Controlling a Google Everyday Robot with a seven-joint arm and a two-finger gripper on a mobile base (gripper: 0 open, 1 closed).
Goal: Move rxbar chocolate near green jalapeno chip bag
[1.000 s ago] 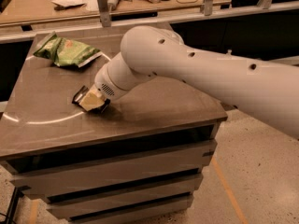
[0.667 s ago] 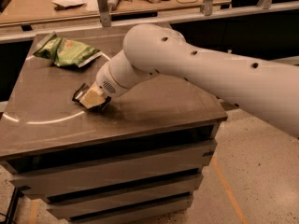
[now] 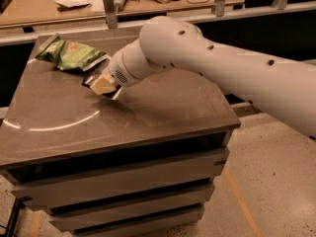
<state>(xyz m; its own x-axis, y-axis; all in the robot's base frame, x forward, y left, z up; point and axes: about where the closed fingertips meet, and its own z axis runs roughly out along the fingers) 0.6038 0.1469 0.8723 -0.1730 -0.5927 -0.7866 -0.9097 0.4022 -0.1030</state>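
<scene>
Camera view. Clamping one rxbar chocolate (image 3: 89,80) in the gripper (image 3: 103,85), toward the back-left corner of the desk (image 3: 123,127), just front-right of one green jalapeno chip bag (image 3: 69,56). Showing only dark wrapper edges either side of the gripper, long axis running roughly left-right; facing unclear. Reaching in over the right edge: one white arm (image 3: 222,68). Cluttering the bench (image 3: 29,19) behind: small items.

We see warm, rather dim indoor light falling from above. A pale curved streak of glare crosses the front left of the counter (image 3: 163,107), and the shelves (image 3: 123,184) beneath it sink into shadow. The claw (image 3: 104,85), low over the counter's rear left and clamped on the rxbar chocolate (image 3: 90,81), throws a soft shadow toward us. The white arm (image 3: 222,68) is the brightest surface.
</scene>
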